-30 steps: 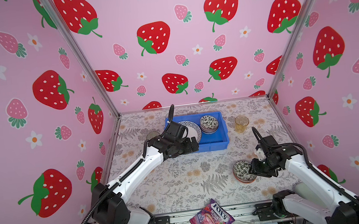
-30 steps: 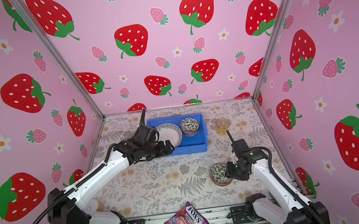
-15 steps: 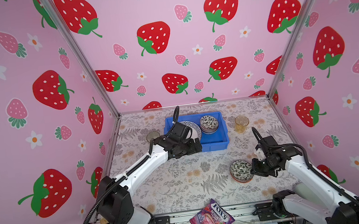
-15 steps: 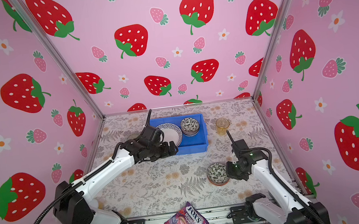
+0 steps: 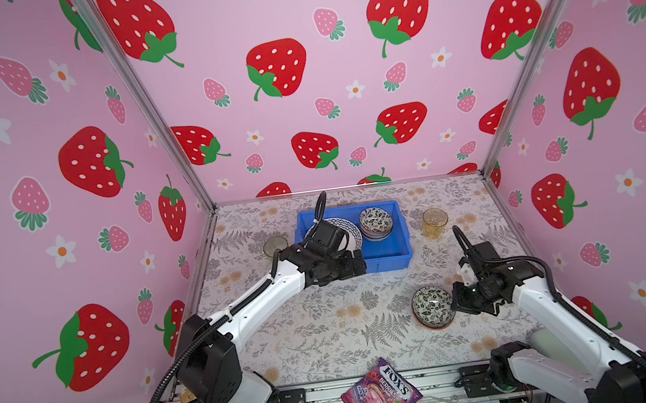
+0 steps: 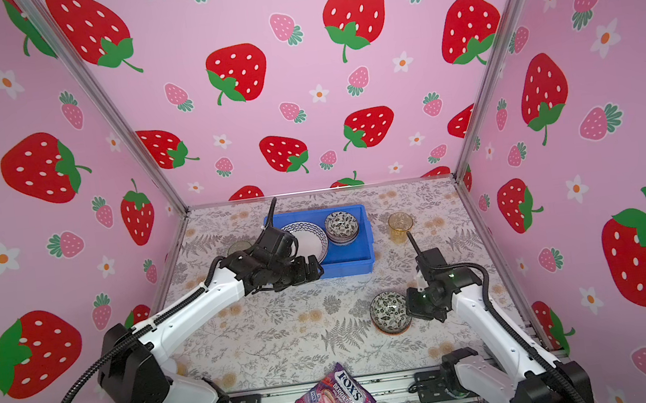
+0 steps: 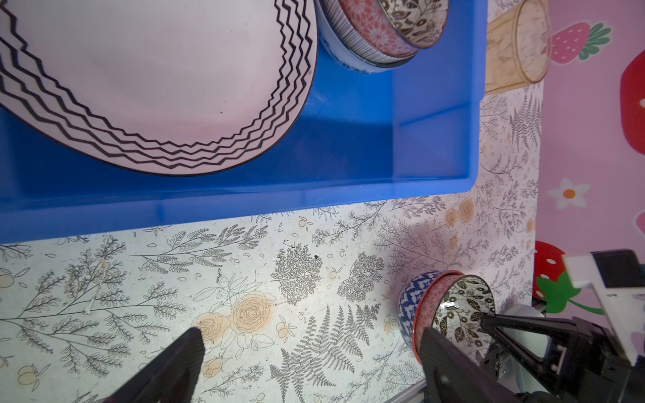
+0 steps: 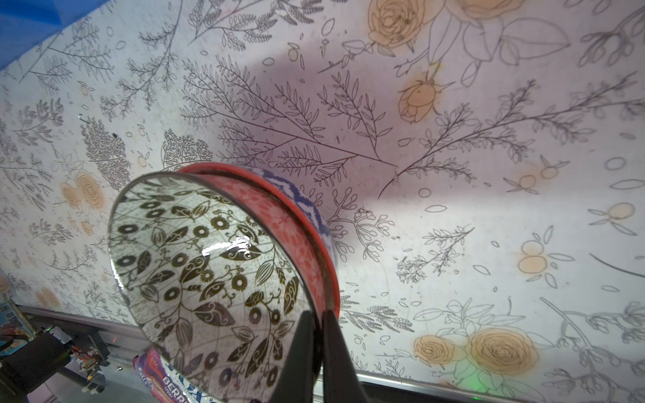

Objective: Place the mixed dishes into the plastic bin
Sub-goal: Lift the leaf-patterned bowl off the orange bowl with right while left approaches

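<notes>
A nested stack of small bowls (image 5: 432,306) (image 6: 389,311), black-white inside orange inside blue, sits tilted at the front right of the table. My right gripper (image 5: 453,305) (image 8: 317,315) is shut on the stack's rim (image 8: 202,251), one finger inside and one outside. The blue plastic bin (image 5: 387,262) (image 7: 265,202) at the back holds a zigzag-rimmed plate (image 5: 347,228) (image 7: 157,76) and another bowl stack (image 5: 376,221). Over the table by the middle of the bin's front edge, my left gripper (image 5: 356,263) (image 7: 310,340) hangs open and empty.
An amber tumbler (image 5: 435,222) stands right of the bin and a greenish tumbler (image 5: 275,245) left of it. A purple FOX'S candy bag (image 5: 381,396) lies on the front rail. Pink strawberry walls close in the table on three sides.
My right gripper has closed on the rim of the front bowl stack. The left gripper has drawn back from over the plate in the bin to the bin's front edge, still open.
</notes>
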